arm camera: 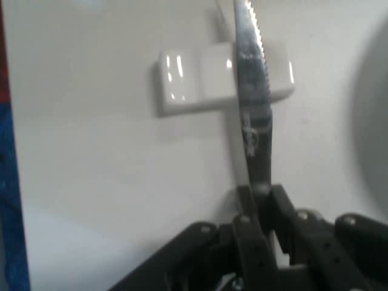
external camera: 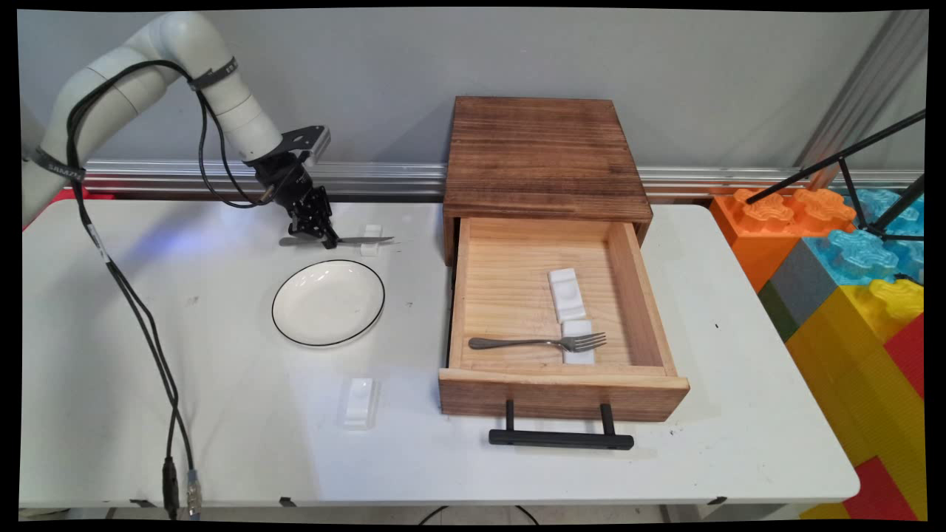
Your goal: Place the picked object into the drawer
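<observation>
My gripper point(external camera: 328, 240) is down at the table behind the white plate point(external camera: 328, 302), shut on a metal knife point(external camera: 355, 240). The knife lies level, its serrated blade resting across a small white cutlery rest point(external camera: 371, 239). In the hand view the knife point(arm camera: 253, 115) runs up from between my fingers point(arm camera: 262, 203) and crosses the white rest point(arm camera: 206, 82). The plate's rim shows at that view's right edge.
An open wooden drawer point(external camera: 643, 295) stands right of the plate, holding a fork point(external camera: 539, 343) and two white rests point(external camera: 567, 294). Its black handle point(external camera: 560, 439) juts toward the near edge. Another white rest point(external camera: 359, 401) lies near the front. Coloured blocks point(external camera: 850, 295) stand beyond the table's right side.
</observation>
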### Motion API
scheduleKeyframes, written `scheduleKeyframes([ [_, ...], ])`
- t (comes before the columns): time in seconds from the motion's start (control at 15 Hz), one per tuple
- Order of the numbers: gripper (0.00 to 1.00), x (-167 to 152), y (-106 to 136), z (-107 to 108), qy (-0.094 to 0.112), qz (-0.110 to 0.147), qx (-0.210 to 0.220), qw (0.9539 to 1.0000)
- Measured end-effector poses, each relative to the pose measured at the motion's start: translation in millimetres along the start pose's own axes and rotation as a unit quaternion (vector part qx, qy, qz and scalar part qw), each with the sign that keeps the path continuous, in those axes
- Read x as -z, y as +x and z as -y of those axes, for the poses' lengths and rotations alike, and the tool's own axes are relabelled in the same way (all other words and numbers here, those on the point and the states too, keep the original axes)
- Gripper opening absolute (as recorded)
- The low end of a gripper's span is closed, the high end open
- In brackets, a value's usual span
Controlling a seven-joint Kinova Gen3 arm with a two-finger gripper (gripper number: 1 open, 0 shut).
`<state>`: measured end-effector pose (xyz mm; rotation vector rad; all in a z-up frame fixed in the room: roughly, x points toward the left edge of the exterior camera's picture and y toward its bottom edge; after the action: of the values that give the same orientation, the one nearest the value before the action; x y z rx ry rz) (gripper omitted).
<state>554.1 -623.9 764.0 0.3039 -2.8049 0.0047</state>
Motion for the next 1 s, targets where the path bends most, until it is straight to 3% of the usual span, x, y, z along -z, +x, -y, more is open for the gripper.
scheduleKeyframes([
  [0.47,0.0,3,4,-6,0.009,-0.004,0.006,0.9999],
  [1.0,0.0,41,19,-26,0.038,-0.021,0.035,0.9984],
])
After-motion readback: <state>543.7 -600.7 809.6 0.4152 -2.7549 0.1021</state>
